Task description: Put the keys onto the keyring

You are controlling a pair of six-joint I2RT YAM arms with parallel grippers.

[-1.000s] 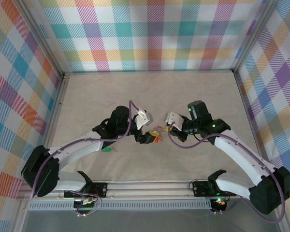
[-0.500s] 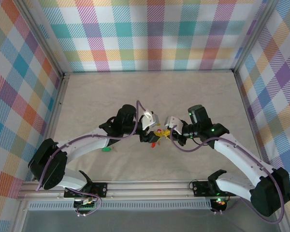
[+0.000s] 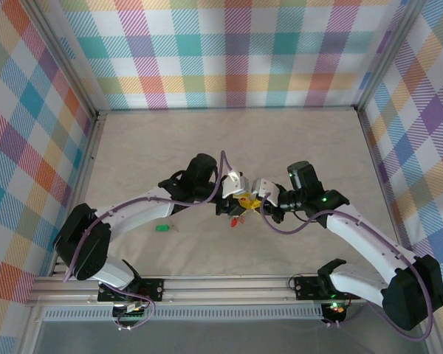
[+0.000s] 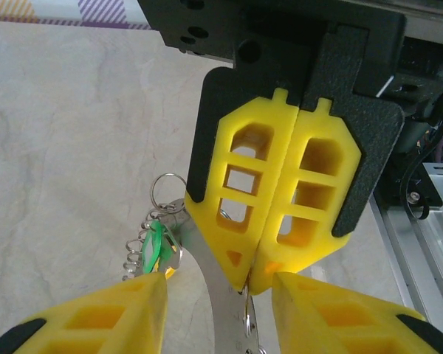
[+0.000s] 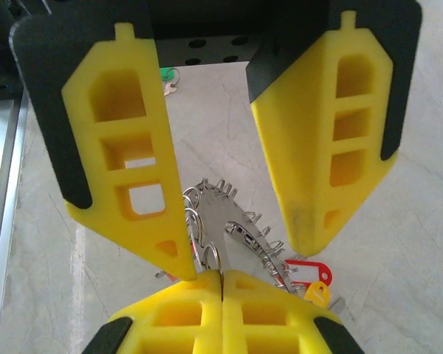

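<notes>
The keyring is a curved silver band fringed with small wire loops. My right gripper is shut on its near edge and holds it above the table. Keys with a red tag and a yellow tag hang from it. My left gripper is open, with one finger on each side of the keyring and the right gripper's shut fingertips. A green tag shows by the ring's loops. In the top view both grippers meet at mid-table around the keyring. Another green-tagged key lies loose on the table.
The beige table is walled by plaid panels on three sides. A metal rail with the arm bases runs along the near edge. The left arm's purple cable arches above the wrist.
The left arm has swung right until its gripper straddles the keyring, and its jaws have narrowed. The right gripper has barely moved, still shut on the ring.
</notes>
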